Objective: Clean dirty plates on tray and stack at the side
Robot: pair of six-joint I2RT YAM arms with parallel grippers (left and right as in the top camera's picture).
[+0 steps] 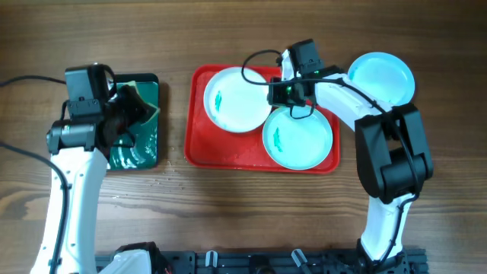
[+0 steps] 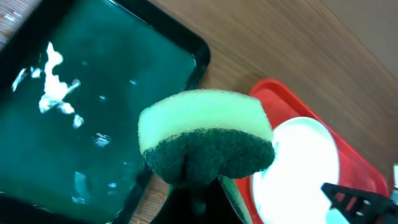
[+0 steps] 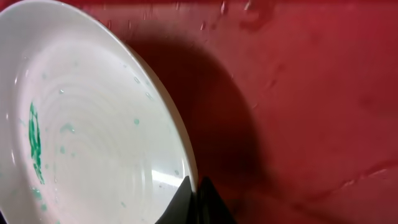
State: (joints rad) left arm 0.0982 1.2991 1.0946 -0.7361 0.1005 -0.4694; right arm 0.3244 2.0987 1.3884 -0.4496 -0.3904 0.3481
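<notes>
Red tray [image 1: 199, 144] holds aqua plate [image 1: 298, 137], white plate [image 1: 236, 99] clenched by right pincer [image 3: 196, 198]; left pincer [image 1: 128, 114] clenches sponge [image 2: 205, 118].

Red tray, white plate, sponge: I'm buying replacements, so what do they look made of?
The red tray: likely moulded plastic, glossy, with beaded droplets. The white plate: smooth and shiny, glazed ceramic or melamine; cannot tell which. The sponge: soft pale-green foam backed by a coarse dark-green scouring layer.

right pincer [image 1: 283, 93] at rim of white plate [image 1: 232, 100] on red tray [image 1: 199, 122]; aqua plate [image 1: 298, 141] touching it; second aqua plate [image 1: 380, 76] off-tray on surface [image 1: 449, 198].
</notes>
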